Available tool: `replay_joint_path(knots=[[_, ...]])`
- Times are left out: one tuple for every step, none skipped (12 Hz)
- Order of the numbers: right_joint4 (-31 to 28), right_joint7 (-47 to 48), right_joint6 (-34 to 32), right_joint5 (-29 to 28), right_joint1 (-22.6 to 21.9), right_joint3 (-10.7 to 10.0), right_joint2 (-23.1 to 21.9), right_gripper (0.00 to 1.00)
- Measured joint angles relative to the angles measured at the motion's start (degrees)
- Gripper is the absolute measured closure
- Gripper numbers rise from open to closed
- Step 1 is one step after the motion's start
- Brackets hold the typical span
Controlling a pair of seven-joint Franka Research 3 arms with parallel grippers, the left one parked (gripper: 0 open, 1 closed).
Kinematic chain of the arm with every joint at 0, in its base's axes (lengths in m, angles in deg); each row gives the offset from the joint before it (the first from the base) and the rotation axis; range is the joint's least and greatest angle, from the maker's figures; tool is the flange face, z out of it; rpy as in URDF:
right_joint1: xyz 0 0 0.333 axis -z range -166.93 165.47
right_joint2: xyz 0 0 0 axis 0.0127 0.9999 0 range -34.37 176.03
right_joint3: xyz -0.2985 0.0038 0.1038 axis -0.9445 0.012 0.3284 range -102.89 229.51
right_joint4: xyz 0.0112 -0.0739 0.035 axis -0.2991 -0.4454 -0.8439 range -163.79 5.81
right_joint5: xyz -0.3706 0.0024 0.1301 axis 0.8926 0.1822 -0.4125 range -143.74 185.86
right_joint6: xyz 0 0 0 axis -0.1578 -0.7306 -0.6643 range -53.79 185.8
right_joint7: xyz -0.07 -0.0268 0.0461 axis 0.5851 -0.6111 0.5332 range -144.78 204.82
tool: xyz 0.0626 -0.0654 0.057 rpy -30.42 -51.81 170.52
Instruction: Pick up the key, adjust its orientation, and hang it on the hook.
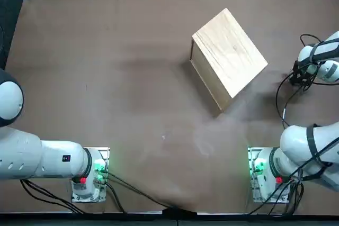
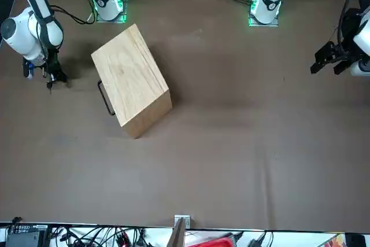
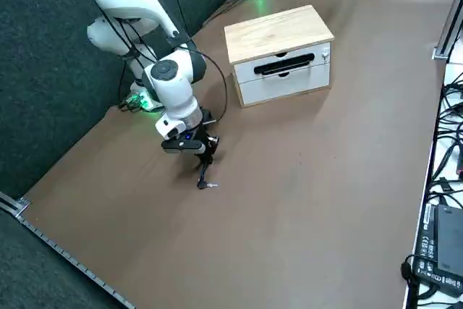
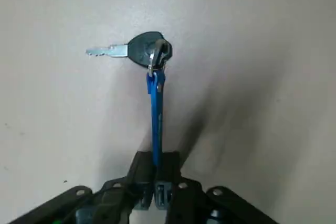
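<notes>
1. So the right claw (image 4: 156, 157) has its black fingers pinched together on a slim blue strap (image 4: 157, 111), glossy and straight-sided.

2. Off the strap's far end hangs the key (image 4: 147, 49), clipped on by a shiny metal clasp (image 4: 157, 56). It's got a rounded dark plastic head and a silvery blade with little jagged teeth, and the blade sits pretty much square to the strap.

3. In the side view the claw is over the brown counter (image 3: 289, 200), well apart from the wooden box, with the key dangling under the fingertips.

4. That wooden box (image 3: 282, 54) is a chunky block, pale top with visible grain, and two smooth white drawer fronts (image 3: 285, 74) facing the robot's right side. A black bar handle (image 3: 284, 64) runs across the upper one.

5. Counter surface looks flat and matte, and the wrist view shows a soft dark shadow beside the strap.
</notes>
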Motion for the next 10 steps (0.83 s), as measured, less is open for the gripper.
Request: replay_joint_path(knots=[[0.0, 0.0, 0.0, 0.0, -0.3, 0.0, 0.0, 0.95], [0.1, 0.0, 0.0, 0.0, -0.6, 0.0, -0.2, 0.95], [0.3, 0.0, 0.0, 0.0, -0.9, 0.0, -0.4, 0.95], [0.4, 0.0, -0.1, 0.0, -1.4, 0.0, -1.0, 0.95], [0.7, 0.0, -0.6, 0.0, -1.9, 0.1, -1.7, 0.95], [1.1, 0.0, -1.7, 0.0, -2.6, 0.1, -2.7, 0.95], [1.6, 0.0, -3.2, 0.0, -3.1, 0.1, -3.8, 0.95], [2.2, 0.0, -5.0, 0.0, -3.4, 0.1, -5.0, 0.95], [2.7, 0.0, -6.5, 0.0, -3.7, 0.1, -6.3, 0.95], [3.3, -0.2, -7.9, 0.0, -4.1, 0.2, -7.6, 0.95]])
